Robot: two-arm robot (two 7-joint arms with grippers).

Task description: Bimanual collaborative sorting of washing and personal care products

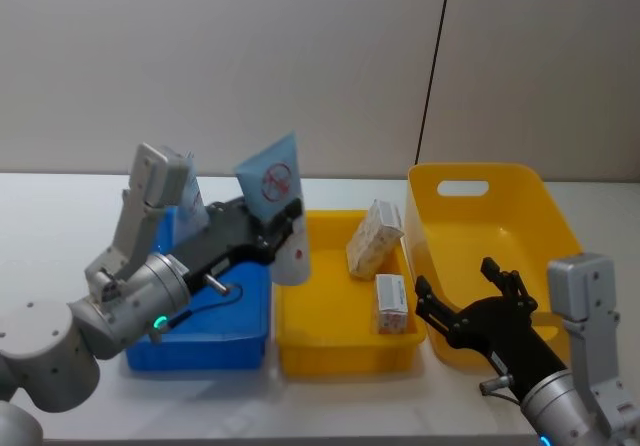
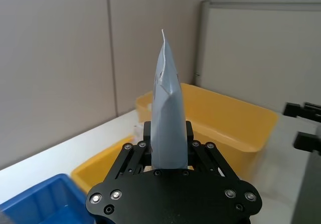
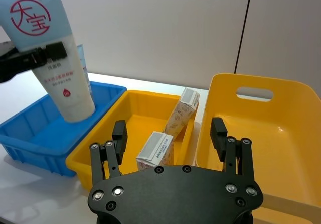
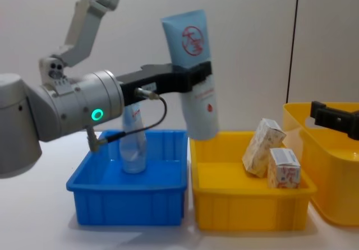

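Note:
My left gripper point(image 4: 193, 75) is shut on a pale blue squeeze tube point(image 4: 193, 65) with a red logo. It holds the tube cap down, in the air above the edge shared by the blue bin point(image 4: 129, 202) and the small yellow bin point(image 4: 247, 205). The left wrist view shows the tube point(image 2: 168, 118) edge-on between the fingers. A second pale tube point(image 4: 133, 143) stands in the blue bin. Two white cartons point(image 1: 374, 238) point(image 1: 391, 303) lie in the small yellow bin. My right gripper point(image 1: 465, 286) hovers open and holds nothing, at the near left side of the large yellow bin point(image 1: 540, 216).
The three bins stand side by side on a white table: blue on the left, small yellow in the middle, large yellow point(image 3: 281, 133) on the right. A grey wall rises close behind them. Bare tabletop runs along the front.

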